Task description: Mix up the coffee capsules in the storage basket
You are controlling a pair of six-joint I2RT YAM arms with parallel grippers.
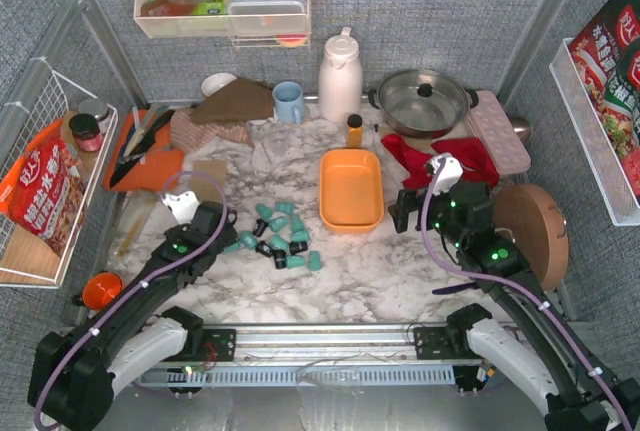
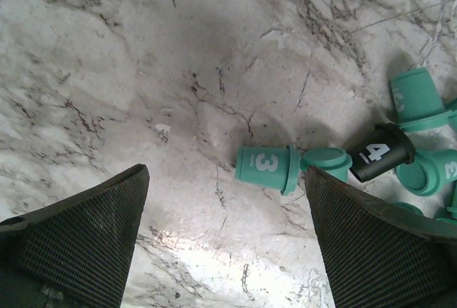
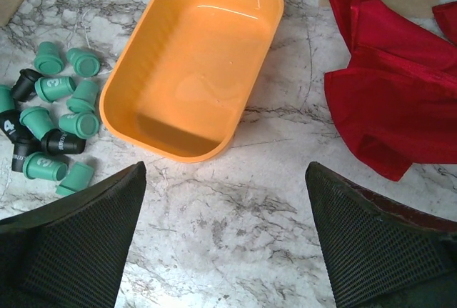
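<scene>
Several coffee capsules (image 1: 278, 236), mostly teal with a few black, lie in a loose heap on the marble table, left of the orange storage basket (image 1: 351, 189), which is empty. My left gripper (image 1: 228, 229) is open and empty just left of the heap. In the left wrist view (image 2: 227, 236) a teal capsule marked 3 (image 2: 265, 167) lies on its side ahead, near the right finger, with a black one marked 4 (image 2: 380, 156) beyond. My right gripper (image 1: 400, 209) is open and empty, right of the basket. The right wrist view (image 3: 227, 233) shows the basket (image 3: 193, 65) and capsules (image 3: 61, 101).
A red cloth (image 1: 450, 156) lies right of the basket, also in the right wrist view (image 3: 393, 86). Behind stand a white thermos (image 1: 339, 76), blue mug (image 1: 288, 101), lidded pot (image 1: 425, 99), small orange bottle (image 1: 354, 131) and pink egg tray (image 1: 500, 131). A round wooden board (image 1: 530, 231) is at right.
</scene>
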